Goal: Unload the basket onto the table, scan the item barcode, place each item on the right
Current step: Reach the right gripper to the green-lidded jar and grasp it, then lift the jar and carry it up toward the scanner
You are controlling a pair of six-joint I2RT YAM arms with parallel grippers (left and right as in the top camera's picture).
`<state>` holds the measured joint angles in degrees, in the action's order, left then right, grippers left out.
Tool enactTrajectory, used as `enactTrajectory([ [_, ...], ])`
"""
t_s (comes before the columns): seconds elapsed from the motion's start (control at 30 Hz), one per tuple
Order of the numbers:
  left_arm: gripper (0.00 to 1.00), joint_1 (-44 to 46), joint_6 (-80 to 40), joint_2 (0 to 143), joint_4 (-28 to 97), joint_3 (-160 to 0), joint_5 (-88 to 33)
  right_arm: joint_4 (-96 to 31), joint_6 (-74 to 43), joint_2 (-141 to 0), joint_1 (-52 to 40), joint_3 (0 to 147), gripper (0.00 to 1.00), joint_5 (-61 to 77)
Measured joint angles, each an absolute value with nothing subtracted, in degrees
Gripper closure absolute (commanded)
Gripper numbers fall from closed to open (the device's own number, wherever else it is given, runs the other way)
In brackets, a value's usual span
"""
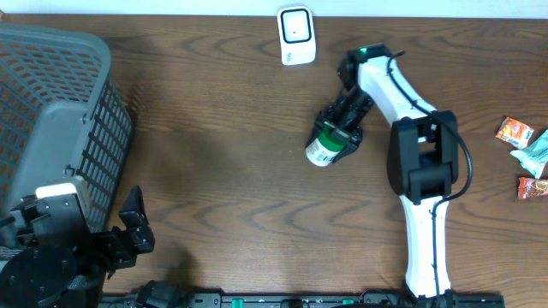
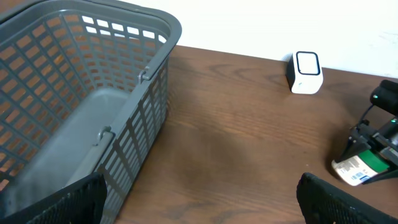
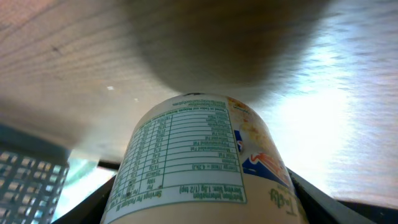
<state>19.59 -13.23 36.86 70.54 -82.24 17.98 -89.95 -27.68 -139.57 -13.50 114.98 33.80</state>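
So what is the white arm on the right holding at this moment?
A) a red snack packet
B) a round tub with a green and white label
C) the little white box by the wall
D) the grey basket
B: the right gripper is clamped around the tub, which lies on its side in the overhead view and fills the right wrist view.

L gripper (image 1: 147,260) wide open (parked high); R gripper (image 1: 340,132) clamping tub (image 1: 322,153).
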Motion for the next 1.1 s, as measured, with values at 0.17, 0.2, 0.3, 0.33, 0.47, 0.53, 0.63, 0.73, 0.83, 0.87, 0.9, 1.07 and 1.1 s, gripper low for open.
enactTrajectory([
  [0.17,0.02,19.6,-13.2,36.9,70.6,-82.2,18.0,-90.6,-23.9,-139.6,-11.1,115.0,0.46,35.6],
  [0.2,0.02,19.6,-13.2,36.9,70.6,-82.2,18.0,-90.5,-23.5,-139.6,-10.7,115.0,0.46,35.9],
  [0.3,0.02,19.6,-13.2,36.9,70.6,-82.2,18.0,-89.3,-22.1,-139.6,-9.6,115.0,0.47,38.0],
  [0.33,0.02,19.6,-13.2,36.9,70.6,-82.2,18.0,-88.8,-21.6,-139.6,-9.1,115.0,0.46,38.9],
  [0.47,0.02,19.6,-13.2,36.9,70.5,-82.2,18.0,-87.6,-20.1,-139.6,-7.4,115.3,0.47,43.3],
  [0.53,0.02,19.6,-13.2,36.9,70.5,-82.2,18.0,-87.7,-19.8,-139.9,-6.5,116.7,0.47,45.2],
  [0.63,0.02,19.6,-13.2,36.9,70.5,-82.2,18.0,-88.0,-19.6,-140.2,-5.3,121.1,0.47,47.0],
  [0.73,0.02,19.6,-13.2,36.9,70.5,-82.2,18.0,-89.1,-19.3,-140.2,-4.6,128.6,0.49,48.0],
  [0.83,0.02,19.6,-13.2,36.9,70.6,-82.2,18.0,-89.8,-19.2,-140.2,-4.1,137.8,0.49,48.3],
  [0.87,0.02,19.6,-13.2,36.9,70.6,-82.2,18.0,-90.0,-19.2,-140.2,-4.1,141.1,0.50,48.2],
  [0.9,0.02,19.6,-13.2,36.9,70.6,-82.2,18.0,-90.2,-19.3,-140.2,-4.0,144.9,0.50,48.0],
  [1.07,0.02,19.6,-13.2,36.9,70.6,-82.1,18.2,-90.1,-22.0,-140.2,-4.3,164.1,0.51,39.5],
  [1.1,0.02,19.6,-13.2,36.9,70.6,-82.1,18.2,-90.1,-22.3,-140.2,-4.3,166.4,0.51,37.5],
])
